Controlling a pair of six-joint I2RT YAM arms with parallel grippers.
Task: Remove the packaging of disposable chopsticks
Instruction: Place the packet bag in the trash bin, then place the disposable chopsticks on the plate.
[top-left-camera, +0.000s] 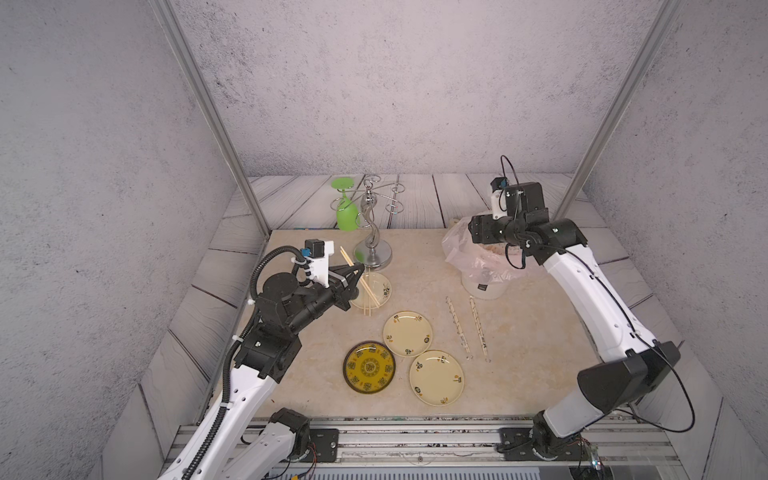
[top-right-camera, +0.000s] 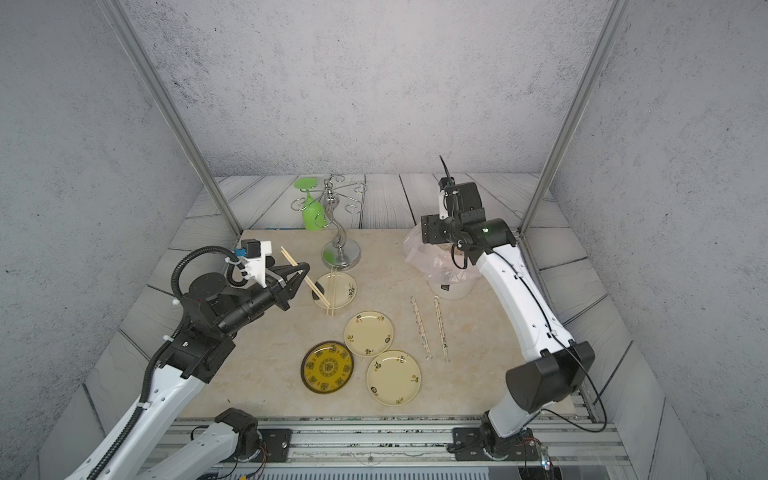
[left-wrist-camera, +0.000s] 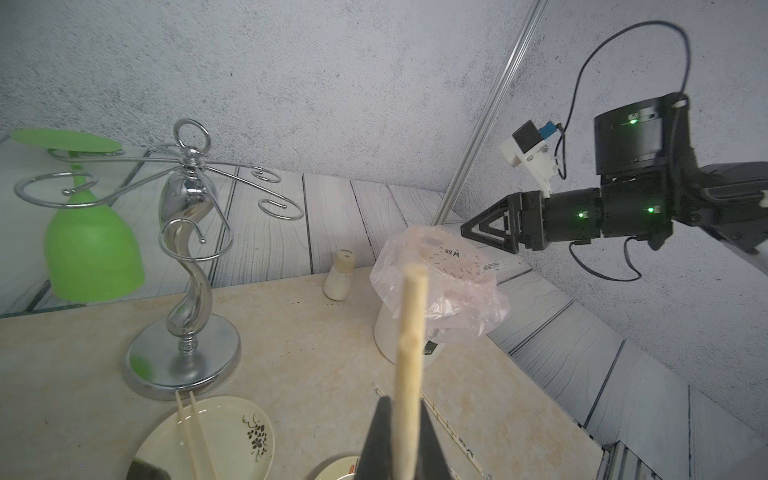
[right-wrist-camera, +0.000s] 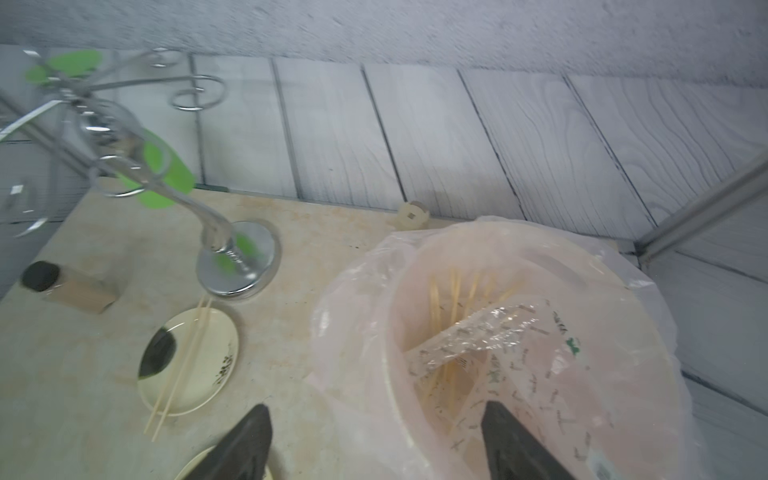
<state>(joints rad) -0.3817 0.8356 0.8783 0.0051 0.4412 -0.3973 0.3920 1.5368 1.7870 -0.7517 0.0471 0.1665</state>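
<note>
left gripper (top-right-camera: 306, 268): pressed together on a bare pair of chopsticks (top-left-camera: 347, 256). It pinches them partway along, and they slant up over the small plate (top-left-camera: 382, 279) at far left. The left wrist view shows both fingers tight on the wood.
right gripper (right-wrist-camera: 377, 446): jaws spread wide with nothing between them, hovering at the rim of the white bin (top-left-camera: 484, 291) at far right.
packaging off: one crumpled clear sleeve (right-wrist-camera: 469, 334) lies inside the pink bin bag (top-left-camera: 457, 249), with thin pale sticks showing beneath it.
packaging on: a wrapped pair (top-left-camera: 459, 328) and a second wrapped pair (top-left-camera: 478, 328) lie side by side, nearly parallel, on the tabletop (top-left-camera: 532, 357) between the bin and the plates.
loose pair (top-left-camera: 367, 305): unwrapped, lying across the small plate with its near ends past the rim.
other plates: cream plate (top-left-camera: 407, 334), larger cream plate (top-left-camera: 436, 377) and yellow patterned plate (top-left-camera: 369, 368), clustered near the front.
back: chrome stand (top-left-camera: 372, 254) with a green glass (top-left-camera: 347, 216) hung upside down.
</note>
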